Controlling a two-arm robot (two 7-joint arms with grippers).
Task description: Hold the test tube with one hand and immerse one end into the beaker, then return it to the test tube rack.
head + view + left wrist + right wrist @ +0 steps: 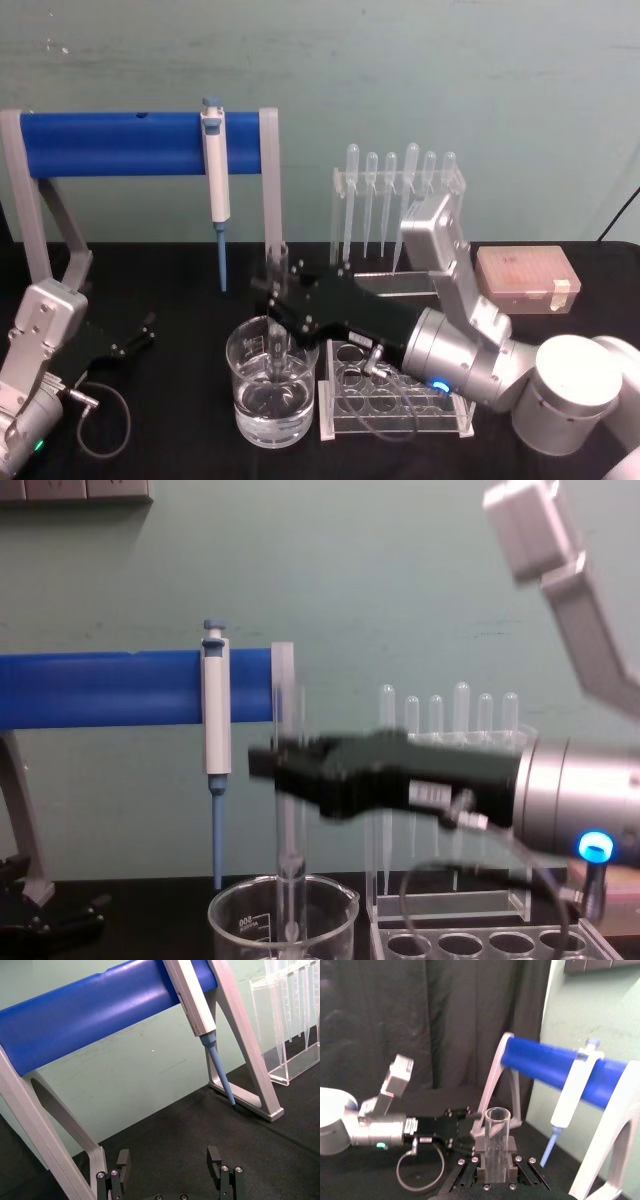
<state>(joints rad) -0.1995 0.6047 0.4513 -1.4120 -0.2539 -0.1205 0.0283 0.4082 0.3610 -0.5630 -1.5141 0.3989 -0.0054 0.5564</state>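
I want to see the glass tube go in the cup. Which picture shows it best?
The chest view: side-on, the test tube stands upright, its lower end inside the beaker, held by the right gripper. The head view shows it from above. The right wrist view shows its open rim.

Micropipette [216, 160] hangs upright on the blue bar stand [120, 143], beyond and to the left of the right end effector [272, 298]. Acrylic rack of bulb pipettes [395, 205] stands behind that end effector. Clear holed rack [395, 408] sits beneath its wrist. Tan tip box [527, 279] lies well to its right on the black worktop [180, 440].
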